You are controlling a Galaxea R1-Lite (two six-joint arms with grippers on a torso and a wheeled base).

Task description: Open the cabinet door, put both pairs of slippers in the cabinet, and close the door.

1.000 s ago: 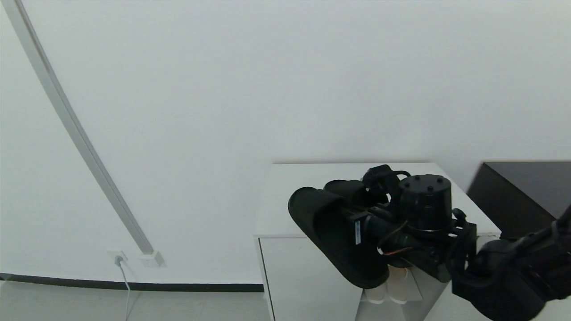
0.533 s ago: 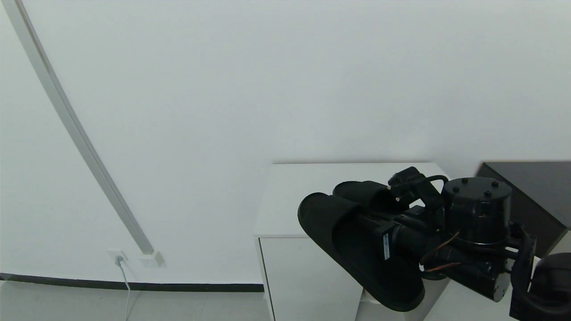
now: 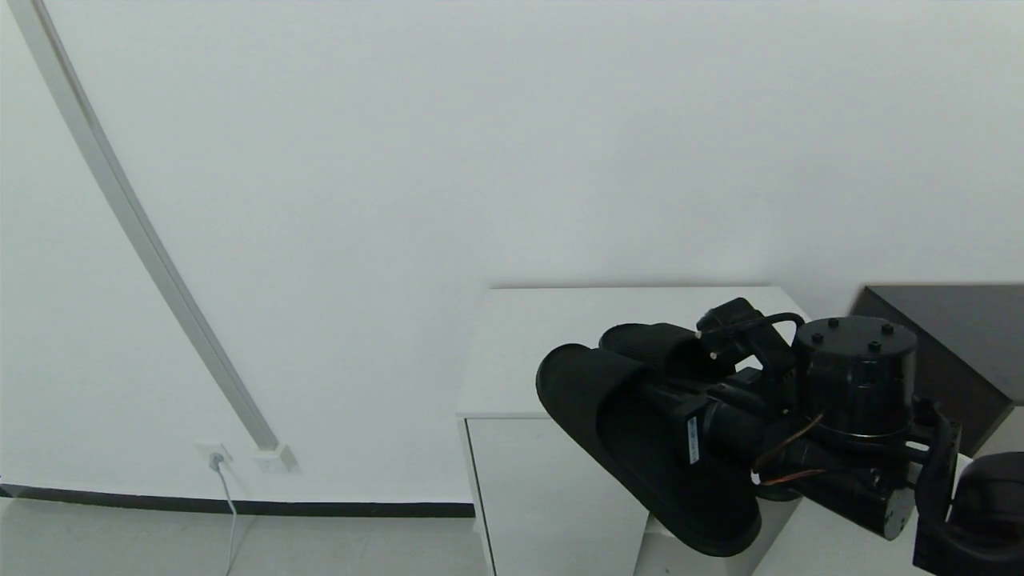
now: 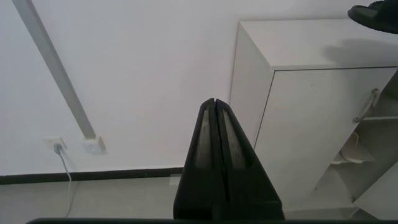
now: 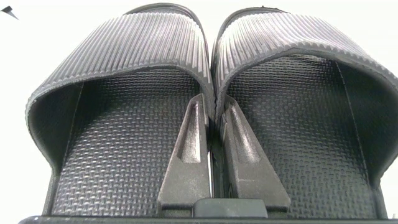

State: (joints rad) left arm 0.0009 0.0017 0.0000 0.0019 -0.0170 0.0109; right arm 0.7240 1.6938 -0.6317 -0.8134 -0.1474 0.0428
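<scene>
The white box-shaped cabinet [image 3: 560, 352] stands against the wall with its door [image 4: 311, 124] open on the shelves, and the pair of black ribbed rubber slippers [image 3: 640, 424] hangs in the air before its top front edge. The right gripper [image 5: 212, 106] pinches only their two touching strap edges, so a swing could shake one loose or knock the door. The left gripper [image 4: 214, 106] is closed on nothing, off to the side.

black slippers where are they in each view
Head view: black slippers lower right, in front of the white cabinet.
Left wrist view: a tip at the edge, above the white cabinet.
Right wrist view: side by side, right gripper pinching inner edges.
Landmark, head and left wrist: white cabinet.
</scene>
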